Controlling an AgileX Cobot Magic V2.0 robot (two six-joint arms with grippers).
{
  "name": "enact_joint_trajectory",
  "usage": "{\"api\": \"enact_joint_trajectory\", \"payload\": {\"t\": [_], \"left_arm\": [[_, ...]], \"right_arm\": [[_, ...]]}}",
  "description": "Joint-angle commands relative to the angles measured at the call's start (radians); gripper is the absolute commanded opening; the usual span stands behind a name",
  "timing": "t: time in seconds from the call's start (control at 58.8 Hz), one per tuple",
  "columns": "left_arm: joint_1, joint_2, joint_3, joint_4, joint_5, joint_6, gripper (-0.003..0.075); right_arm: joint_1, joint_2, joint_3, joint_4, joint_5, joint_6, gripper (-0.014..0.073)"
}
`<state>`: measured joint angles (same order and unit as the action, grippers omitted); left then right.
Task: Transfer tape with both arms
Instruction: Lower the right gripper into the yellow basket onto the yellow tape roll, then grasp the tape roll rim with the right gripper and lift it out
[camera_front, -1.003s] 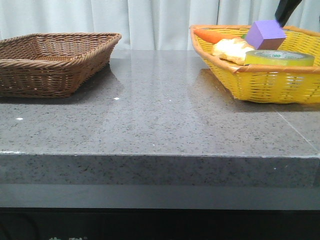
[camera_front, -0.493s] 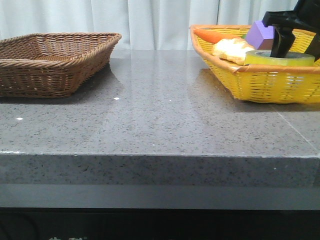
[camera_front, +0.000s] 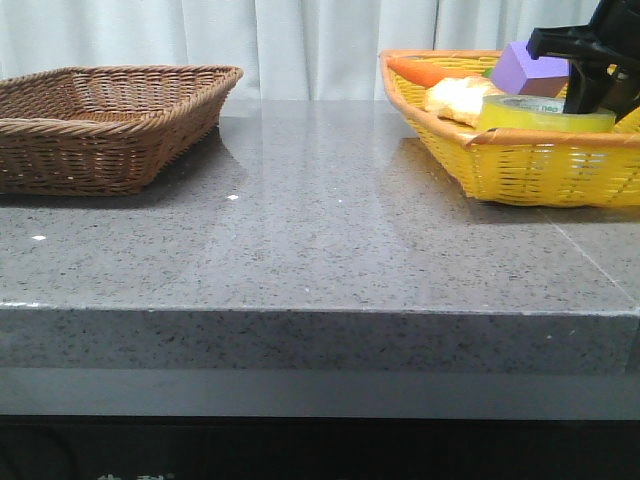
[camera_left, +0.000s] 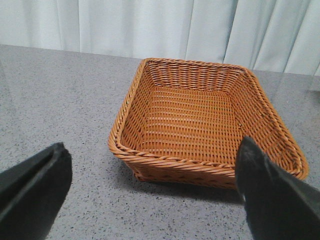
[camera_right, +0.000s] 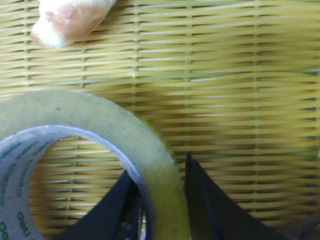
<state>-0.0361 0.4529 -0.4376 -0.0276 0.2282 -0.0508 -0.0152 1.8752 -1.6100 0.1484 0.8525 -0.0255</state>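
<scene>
The tape (camera_front: 545, 114), a wide yellow roll with a white core printed in green, is in the yellow basket (camera_front: 540, 165) at the right, its top just above the rim. My right gripper (camera_front: 590, 92) reaches down into the basket behind the roll. In the right wrist view the gripper (camera_right: 159, 167) is shut on the wall of the tape (camera_right: 100, 120), one finger inside the core and one outside. My left gripper (camera_left: 153, 145) is open and empty above the table, in front of the brown basket (camera_left: 170, 162).
The yellow basket also holds a purple cube (camera_front: 530, 72), a bread roll (camera_front: 455, 97) and an orange carrot (camera_front: 425, 70). The bread (camera_right: 70, 20) lies at the basket's left rim, to the left of the tape. The brown wicker basket (camera_front: 110, 110) stands at the far left.
My right gripper came down into the yellow basket and closed on the tape. The roll now sits slightly higher and further left than half a second ago.
</scene>
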Motion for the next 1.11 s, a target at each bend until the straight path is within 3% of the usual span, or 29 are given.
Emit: {"api": "enact_joint_trajectory", "payload": {"t": [0.0,0.408,0.714,1.088], "left_arm": [[0.003,0.012,-0.036,-0.008,-0.084,-0.009,0.0652],[0.003,0.012,-0.036,-0.008,-0.084,-0.009,0.0652],[0.003,0.012,-0.036,-0.008,-0.084,-0.009,0.0652],[0.003,0.012,-0.036,-0.008,-0.084,-0.009,0.0652]], "right_arm": [[-0.007,-0.085,-0.036,0.009,-0.074,-0.001,0.0059],[0.032,-0.309,-0.036,0.011,-0.116,-0.001,0.0059],[0.256,-0.368,-0.036,0.029,-0.113,-0.087,0.0059],[0.503,-0.241,-0.033,0.032,-0.039,-0.088,0.0059]]}}
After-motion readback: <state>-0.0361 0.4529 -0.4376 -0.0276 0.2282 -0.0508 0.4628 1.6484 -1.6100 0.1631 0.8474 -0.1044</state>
